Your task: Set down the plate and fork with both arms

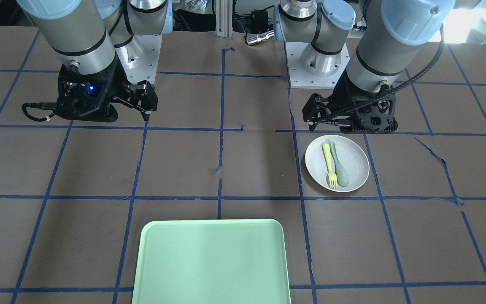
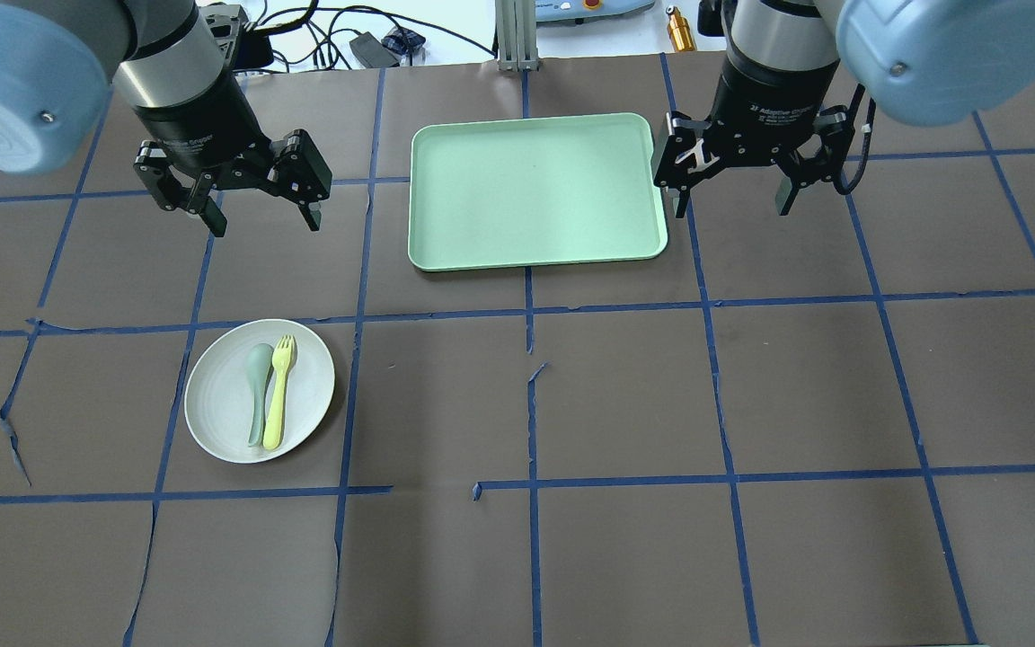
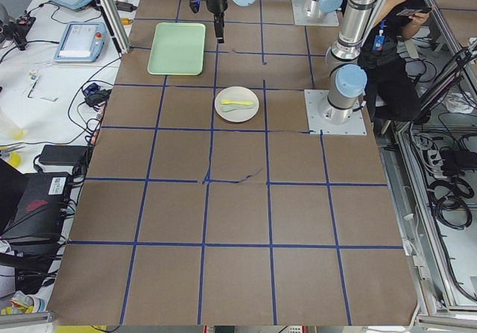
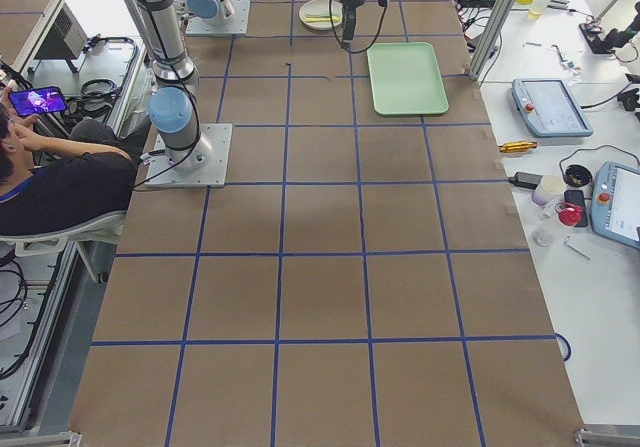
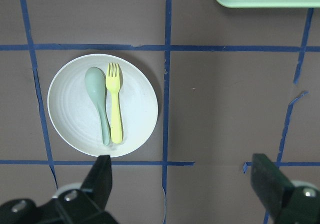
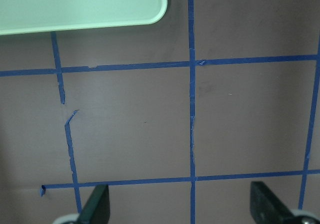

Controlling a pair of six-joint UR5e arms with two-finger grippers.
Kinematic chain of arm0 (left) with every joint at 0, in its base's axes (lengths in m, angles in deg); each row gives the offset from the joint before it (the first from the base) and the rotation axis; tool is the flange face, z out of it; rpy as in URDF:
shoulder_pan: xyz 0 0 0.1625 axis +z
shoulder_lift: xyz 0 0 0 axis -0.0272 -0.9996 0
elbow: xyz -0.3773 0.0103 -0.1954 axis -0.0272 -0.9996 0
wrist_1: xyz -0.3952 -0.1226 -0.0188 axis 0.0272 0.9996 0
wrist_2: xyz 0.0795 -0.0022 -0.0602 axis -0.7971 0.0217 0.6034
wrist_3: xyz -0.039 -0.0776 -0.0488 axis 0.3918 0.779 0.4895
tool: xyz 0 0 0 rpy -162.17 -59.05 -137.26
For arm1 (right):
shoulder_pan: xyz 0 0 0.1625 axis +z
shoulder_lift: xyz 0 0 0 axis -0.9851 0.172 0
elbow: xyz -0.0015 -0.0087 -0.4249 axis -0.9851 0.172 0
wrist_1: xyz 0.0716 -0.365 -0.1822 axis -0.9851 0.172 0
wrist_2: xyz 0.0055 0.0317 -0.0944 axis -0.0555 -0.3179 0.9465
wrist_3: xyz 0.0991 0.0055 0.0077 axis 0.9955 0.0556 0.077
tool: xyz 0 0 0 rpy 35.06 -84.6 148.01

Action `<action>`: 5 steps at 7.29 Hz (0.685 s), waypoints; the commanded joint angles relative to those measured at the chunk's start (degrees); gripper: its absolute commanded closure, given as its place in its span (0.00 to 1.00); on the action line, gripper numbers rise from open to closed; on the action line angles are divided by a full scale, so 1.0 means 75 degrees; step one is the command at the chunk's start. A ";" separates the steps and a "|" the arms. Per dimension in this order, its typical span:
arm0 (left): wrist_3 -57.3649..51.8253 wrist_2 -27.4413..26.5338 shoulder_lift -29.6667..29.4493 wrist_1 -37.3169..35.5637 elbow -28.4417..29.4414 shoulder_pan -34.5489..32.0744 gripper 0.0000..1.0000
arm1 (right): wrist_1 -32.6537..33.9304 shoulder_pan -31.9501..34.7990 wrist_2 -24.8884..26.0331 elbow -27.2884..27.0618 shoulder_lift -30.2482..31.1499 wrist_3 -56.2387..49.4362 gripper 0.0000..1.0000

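The off-white plate point(image 2: 221, 413) lies on the table's left side and also shows in the front view point(image 1: 355, 158) and the left wrist view point(image 5: 70, 114). On it lie the pale-yellow fork point(image 2: 278, 395) point(image 1: 329, 162) point(image 5: 115, 108) and a grey-green spoon point(image 2: 257, 386) side by side. My left gripper point(image 2: 261, 216) point(image 1: 312, 122) hangs open and empty above the table, apart from the plate. My right gripper point(image 2: 733, 198) point(image 1: 146, 112) hangs open and empty to the right of the tray.
The mint-green tray point(image 2: 535, 189) point(image 1: 211, 261) lies at the table's far middle, between the two grippers. Brown paper with blue tape lines covers the table, torn in places point(image 2: 14, 440). A person point(image 3: 387, 57) sits behind the robot's bases.
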 commanded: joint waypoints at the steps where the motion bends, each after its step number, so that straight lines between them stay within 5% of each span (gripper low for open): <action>1: 0.0000 -0.0013 -0.0006 0.0000 -0.0007 0.0000 0.00 | 0.0015 -0.0001 -0.0022 -0.0024 -0.0008 0.0000 0.00; 5: 0.0000 -0.0013 -0.0087 -0.0012 -0.0031 -0.0199 0.00 | 0.0073 -0.0001 0.0059 -0.0070 -0.0089 0.0011 0.00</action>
